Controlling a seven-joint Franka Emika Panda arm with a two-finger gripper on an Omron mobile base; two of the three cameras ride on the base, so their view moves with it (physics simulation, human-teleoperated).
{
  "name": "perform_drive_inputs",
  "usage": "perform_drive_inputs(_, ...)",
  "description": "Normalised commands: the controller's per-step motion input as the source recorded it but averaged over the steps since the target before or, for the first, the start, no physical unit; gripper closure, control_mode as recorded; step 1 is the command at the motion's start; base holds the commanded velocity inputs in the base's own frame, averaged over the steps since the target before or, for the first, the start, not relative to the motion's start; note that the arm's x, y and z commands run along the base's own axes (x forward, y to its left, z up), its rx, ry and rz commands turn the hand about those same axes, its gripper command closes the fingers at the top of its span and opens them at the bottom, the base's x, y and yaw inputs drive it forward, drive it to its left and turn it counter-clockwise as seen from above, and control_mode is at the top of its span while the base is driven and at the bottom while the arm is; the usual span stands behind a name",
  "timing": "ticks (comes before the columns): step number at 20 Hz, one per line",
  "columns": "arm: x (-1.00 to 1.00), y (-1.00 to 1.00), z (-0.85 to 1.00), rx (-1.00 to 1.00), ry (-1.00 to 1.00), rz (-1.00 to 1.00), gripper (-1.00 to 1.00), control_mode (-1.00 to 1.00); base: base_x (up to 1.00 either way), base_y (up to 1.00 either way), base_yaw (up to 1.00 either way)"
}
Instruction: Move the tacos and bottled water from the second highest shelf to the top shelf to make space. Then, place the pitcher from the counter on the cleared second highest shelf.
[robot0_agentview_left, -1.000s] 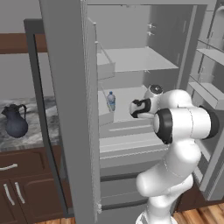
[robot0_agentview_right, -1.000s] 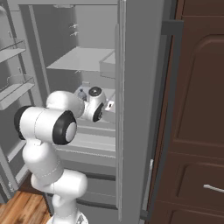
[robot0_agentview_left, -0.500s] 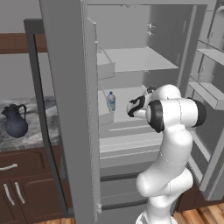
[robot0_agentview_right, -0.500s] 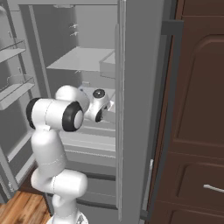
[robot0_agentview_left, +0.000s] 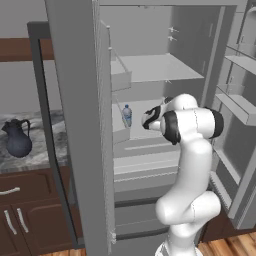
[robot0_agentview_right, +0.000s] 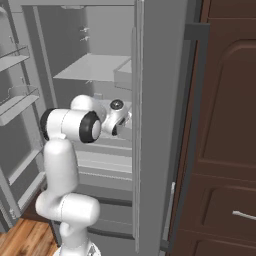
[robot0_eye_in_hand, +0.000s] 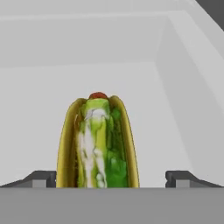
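Note:
The tacos stand on edge on the second highest shelf, a yellow shell with green and white filling, dead ahead in the hand view. My gripper is open, and its fingertips stand wide on either side of the shell without touching it. From the base, the gripper is inside the fridge at that shelf's height. The bottled water stands upright further left on the same shelf. The top shelf is bare. The dark pitcher sits on the marbled counter.
The open left fridge door stands between the counter and the fridge interior. Door racks line the other open door. A small bin hangs on the inside of the left door. The fridge's side wall lies close beside the tacos. Dark cabinets flank the fridge.
The arm has straightened up and the hand has pushed deeper into the fridge toward the tacos. The jaws have stayed open. Bottle and pitcher have not moved.

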Motion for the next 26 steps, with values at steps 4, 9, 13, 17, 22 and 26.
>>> perform_drive_inputs(4,0.34,0.00,-0.39,0.00,0.00,0.00,1.00,-1.00,0.00,0.00,0.00)
perform_drive_inputs(9,0.01,0.01,-0.47,0.00,0.02,0.00,1.00,-1.00,0.00,0.00,0.00)
perform_drive_inputs(13,-0.23,0.05,-0.25,0.00,0.00,0.04,1.00,-1.00,0.00,0.00,0.00)
perform_drive_inputs(17,-0.78,0.36,-0.01,0.00,0.04,0.08,1.00,-1.00,0.00,0.00,0.00)
perform_drive_inputs(22,-0.99,0.16,0.02,0.00,0.17,0.08,1.00,-1.00,0.00,0.00,0.00)
perform_drive_inputs(26,-1.00,0.00,0.29,0.00,0.14,0.01,1.00,-1.00,0.00,0.00,0.00)
